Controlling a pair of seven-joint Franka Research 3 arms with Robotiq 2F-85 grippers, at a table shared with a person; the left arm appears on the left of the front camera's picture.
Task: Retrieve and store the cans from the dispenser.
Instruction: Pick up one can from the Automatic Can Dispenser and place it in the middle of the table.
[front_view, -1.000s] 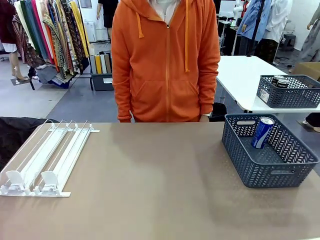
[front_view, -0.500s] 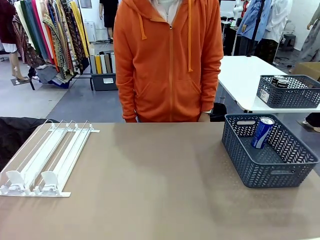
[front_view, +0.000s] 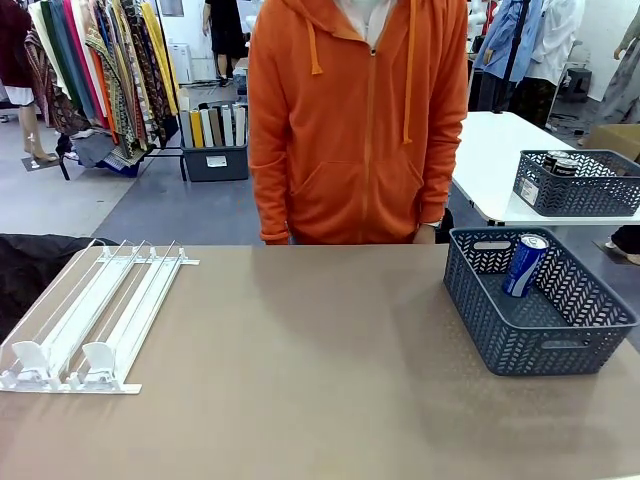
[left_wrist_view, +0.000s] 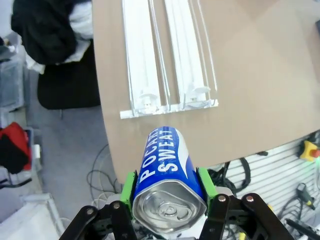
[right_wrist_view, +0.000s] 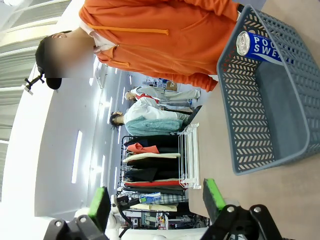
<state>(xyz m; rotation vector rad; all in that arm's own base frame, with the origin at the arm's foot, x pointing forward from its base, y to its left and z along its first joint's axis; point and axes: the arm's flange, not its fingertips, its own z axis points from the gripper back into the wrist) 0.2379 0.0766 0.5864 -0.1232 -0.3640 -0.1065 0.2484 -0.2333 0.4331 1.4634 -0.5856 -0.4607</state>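
Blue white-lettered can (left_wrist_view: 167, 172), grey lattice basket (front_view: 540, 345), white dispenser (front_view: 90, 315), orange hoodie (front_view: 360, 120).

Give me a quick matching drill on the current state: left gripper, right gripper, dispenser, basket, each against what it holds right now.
Things:
1. left gripper
2. right gripper
3. dispenser
4. basket

States:
A. one blue can leaning against the wall inside
B. lanes with no cans
C. shut on a blue can
D. open, nothing between the fingers

Pairs: 1-C, 2-D, 3-B, 4-A

The held can shows in the left wrist view; the stored can in the front view.
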